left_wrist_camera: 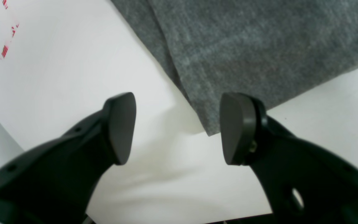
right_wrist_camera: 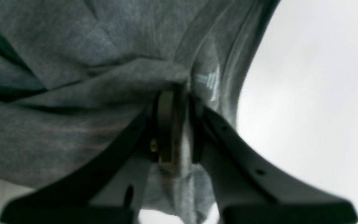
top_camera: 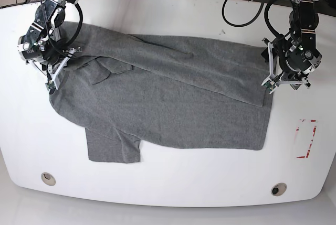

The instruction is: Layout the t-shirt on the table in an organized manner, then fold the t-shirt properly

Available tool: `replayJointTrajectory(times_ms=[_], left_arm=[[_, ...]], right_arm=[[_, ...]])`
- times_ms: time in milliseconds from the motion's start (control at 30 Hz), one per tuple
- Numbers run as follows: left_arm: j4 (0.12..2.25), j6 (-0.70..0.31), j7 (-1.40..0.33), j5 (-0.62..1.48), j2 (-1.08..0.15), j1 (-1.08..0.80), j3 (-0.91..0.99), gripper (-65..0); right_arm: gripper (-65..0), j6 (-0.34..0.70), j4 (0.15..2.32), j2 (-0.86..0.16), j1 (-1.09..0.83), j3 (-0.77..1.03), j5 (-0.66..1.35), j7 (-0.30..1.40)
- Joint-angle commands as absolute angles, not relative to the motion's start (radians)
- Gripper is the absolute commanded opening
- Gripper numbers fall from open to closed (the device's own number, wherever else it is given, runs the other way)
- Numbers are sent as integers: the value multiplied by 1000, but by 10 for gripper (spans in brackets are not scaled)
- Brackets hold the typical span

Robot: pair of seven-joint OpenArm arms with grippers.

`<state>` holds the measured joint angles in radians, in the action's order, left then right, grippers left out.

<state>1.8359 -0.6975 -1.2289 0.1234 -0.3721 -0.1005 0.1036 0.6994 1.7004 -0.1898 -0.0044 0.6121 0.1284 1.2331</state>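
We see the t-shirt (top_camera: 168, 104) spread across the middle of the worktop (top_camera: 173, 183). The right tool (top_camera: 51, 81) sits at the shirt's edge on the base view's left, the left tool (top_camera: 273, 78) at its opposite corner. A sticker (top_camera: 306, 138) lies beyond that corner; two grommets (top_camera: 48, 178) sit along the near edge.

A heather-grey, soft knit short-sleeved t-shirt (top_camera: 168, 107) lies spread but rumpled across the glossy white curved-edged worktop (top_camera: 173, 188), its upper half folded over diagonally.
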Motion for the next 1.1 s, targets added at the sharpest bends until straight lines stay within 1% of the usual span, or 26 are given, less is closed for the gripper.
replayJointTrajectory(times_ms=[0,167,333,367,433,500,567,633,667,800,933,1000,1067], left_arm=[[1848,-698,-1221,119,-386,-90,108,-253],[1847,-698,-1221,119,-386,-90,107,-253],[1847,-698,-1221,119,-386,-90,107,-253],[1847,-698,-1221,119,-386,-90,107,-253],[1847,-698,-1221,119,-386,-91,107,-253],[1844,-698,-1221,119,-384,-96,110,-253],[1842,-698,-1219,119,-384,-105,111,-253],[1836,-698,-1219,120,-380,-111,111,-253],[1830,-698,-1218,120,-371,-111,111,-253],[1807,-698,-1207,116,-344,-110,128,-253],[1801,-698,-1158,113,-323,-111,142,-264],[1801,-698,-1144,111,-317,-111,142,-301],[1801,-698,-1139,111,-312,-111,142,-385]], right_arm=[[-566,698,1716,-231,19,598,131,1216],[-566,698,1718,-263,44,535,130,1216],[-553,698,1719,-265,45,527,131,1216],[-534,698,1719,-263,42,527,131,1218],[-469,698,1721,-263,39,529,133,1231],[-371,698,1721,-262,38,535,133,1247],[-296,698,1721,-257,33,536,134,1250],[-252,698,1721,-242,15,544,134,1245],[-241,698,1725,-229,10,559,134,1244],[-243,698,1761,-196,4,598,134,1244],[-243,698,1781,-180,1,598,133,1245],[-243,698,1782,-179,-1,598,133,1245],[-243,698,1781,-179,-7,598,133,1245]])
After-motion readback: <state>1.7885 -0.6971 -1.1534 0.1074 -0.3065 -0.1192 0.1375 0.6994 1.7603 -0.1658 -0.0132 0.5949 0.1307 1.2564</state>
